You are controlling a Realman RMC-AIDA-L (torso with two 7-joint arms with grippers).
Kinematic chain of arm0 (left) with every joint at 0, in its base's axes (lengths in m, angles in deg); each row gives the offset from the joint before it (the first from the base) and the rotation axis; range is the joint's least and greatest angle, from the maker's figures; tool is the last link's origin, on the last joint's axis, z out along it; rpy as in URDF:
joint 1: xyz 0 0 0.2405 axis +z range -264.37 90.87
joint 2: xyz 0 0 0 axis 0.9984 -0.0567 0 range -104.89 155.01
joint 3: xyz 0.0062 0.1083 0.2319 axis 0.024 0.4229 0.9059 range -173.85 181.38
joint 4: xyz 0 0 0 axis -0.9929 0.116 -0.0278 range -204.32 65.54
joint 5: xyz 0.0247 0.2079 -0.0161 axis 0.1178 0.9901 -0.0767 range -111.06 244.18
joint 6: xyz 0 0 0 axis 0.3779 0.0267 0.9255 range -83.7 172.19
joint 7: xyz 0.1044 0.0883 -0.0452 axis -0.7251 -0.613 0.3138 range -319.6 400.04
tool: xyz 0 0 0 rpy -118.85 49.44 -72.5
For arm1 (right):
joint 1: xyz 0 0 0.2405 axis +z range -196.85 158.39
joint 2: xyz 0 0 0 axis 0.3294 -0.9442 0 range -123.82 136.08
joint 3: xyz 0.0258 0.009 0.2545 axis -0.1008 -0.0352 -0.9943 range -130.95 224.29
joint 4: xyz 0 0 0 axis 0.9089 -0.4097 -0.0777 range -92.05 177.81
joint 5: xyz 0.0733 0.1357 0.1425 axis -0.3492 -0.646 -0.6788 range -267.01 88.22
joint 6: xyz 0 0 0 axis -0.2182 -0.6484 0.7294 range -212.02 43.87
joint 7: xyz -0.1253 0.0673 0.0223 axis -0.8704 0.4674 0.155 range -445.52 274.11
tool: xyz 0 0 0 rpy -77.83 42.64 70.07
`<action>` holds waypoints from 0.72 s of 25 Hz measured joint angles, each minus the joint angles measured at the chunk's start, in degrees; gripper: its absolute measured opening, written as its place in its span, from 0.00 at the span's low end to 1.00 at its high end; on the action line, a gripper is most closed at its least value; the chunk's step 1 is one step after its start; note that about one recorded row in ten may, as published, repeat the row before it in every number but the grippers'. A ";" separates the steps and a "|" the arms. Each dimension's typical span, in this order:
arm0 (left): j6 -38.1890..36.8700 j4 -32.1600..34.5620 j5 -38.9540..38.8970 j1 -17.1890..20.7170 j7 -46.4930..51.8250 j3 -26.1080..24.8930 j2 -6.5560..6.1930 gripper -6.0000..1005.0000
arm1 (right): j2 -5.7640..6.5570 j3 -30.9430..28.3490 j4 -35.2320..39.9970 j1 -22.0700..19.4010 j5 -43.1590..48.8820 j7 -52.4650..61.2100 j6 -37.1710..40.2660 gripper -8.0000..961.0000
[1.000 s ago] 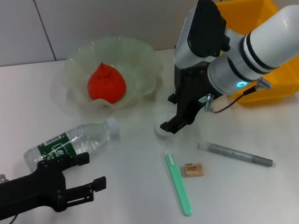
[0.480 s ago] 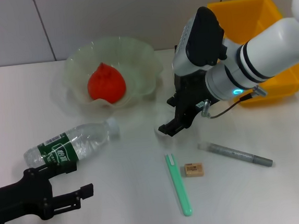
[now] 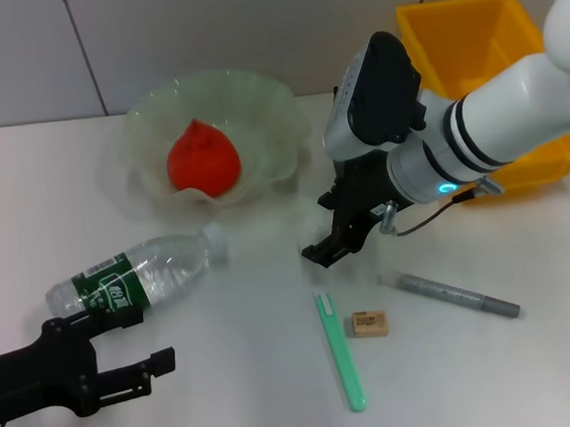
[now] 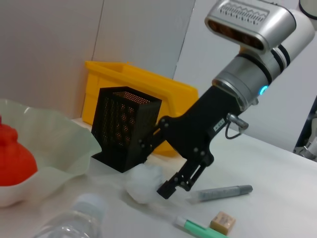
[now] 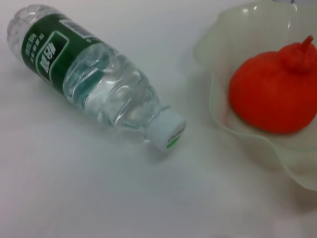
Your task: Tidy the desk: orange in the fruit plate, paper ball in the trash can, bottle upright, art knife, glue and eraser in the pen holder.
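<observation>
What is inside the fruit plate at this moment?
The orange sits alone inside the fruit plate. The plate floor beneath it is covered.

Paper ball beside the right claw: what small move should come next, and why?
Probably shift the right claw over the paper ball and lower around it: the ball lies on the table beside the claw's tip, near the pen holder, unheld. The left claw idles open near the lying bottle.
</observation>
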 joint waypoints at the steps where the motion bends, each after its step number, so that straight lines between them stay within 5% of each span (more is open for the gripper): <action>1: -0.02 0.00 0.00 -0.05 0.00 -0.23 0.01 0.82 | 0.00 0.00 -0.32 0.08 -0.01 -0.03 -0.12 0.76; 11: -0.04 0.00 0.01 -0.24 -0.07 -0.85 0.06 0.82 | 0.00 -0.54 0.11 -0.20 -0.08 0.47 -0.29 0.72; 14: -0.04 0.00 0.01 -0.41 -0.08 -0.87 0.07 0.82 | 0.07 -0.86 1.08 -0.32 -0.39 0.91 0.84 0.51; 18: 0.02 0.00 0.01 -0.43 -0.06 -0.87 0.02 0.82 | 0.39 -3.56 5.94 -1.56 -0.63 2.79 6.55 0.49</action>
